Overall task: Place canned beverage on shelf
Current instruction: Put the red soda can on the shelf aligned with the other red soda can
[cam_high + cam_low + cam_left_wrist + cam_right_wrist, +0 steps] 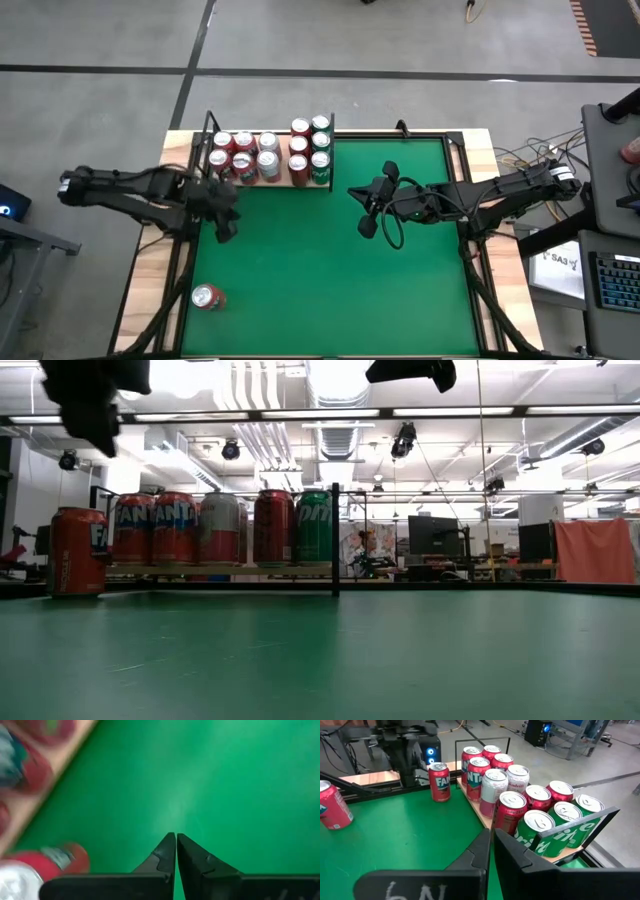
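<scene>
The shelf (pixel 284 182), a pale wood panel with black rods, stands at the table's far edge and bears several upright cans (pixel 520 795). One red Fanta can (pixel 439 781) stands on the green felt just in front of the shelf's left end, and it also shows in the low view as the can (pixel 78 550). My left gripper (pixel 176 836) hangs shut above the felt beside that can, empty. Another red can (pixel 208 296) stands near the table's front left corner. My right gripper (pixel 491 832) hovers shut and empty right of the shelf.
Open green felt (pixel 330 290) stretches across the middle and the near right of the table. Black rods (pixel 335 540) rise at the shelf's corners. A desk with a keyboard (pixel 610 280) stands off the table's right side.
</scene>
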You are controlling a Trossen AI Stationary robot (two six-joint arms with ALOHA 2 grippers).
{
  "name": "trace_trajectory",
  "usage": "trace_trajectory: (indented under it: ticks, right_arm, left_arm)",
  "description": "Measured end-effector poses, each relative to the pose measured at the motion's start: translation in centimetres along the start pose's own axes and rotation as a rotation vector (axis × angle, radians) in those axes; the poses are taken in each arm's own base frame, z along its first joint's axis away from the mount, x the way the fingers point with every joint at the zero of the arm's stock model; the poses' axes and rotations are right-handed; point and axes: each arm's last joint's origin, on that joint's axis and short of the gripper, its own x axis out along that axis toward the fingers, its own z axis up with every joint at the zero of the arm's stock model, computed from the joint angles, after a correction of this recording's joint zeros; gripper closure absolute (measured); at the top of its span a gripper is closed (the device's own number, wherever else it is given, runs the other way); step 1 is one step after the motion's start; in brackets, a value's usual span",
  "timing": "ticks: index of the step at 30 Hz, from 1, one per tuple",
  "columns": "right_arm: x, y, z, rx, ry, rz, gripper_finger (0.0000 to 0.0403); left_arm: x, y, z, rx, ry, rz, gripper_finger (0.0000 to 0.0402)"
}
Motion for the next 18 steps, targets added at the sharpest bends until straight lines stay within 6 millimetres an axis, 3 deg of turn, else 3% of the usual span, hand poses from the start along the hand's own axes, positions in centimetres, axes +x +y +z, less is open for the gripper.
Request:
trace_trajectory:
  ticks: [9, 18]
  right_arm:
    - [0.0, 0.2, 0.0, 0.040, 0.013, 0.065, 0.0390]
    - [0.3, 0.9, -0.3, 0.046, 0.026, 0.115, 0.0390]
  left_arm:
    - [-0.7, -2.4, -2.1, -0.131, 0.164, 0.030, 0.0402]
    - [-0.3, -5.7, -3.2, -0.107, 0.259, 0.001, 0.0402]
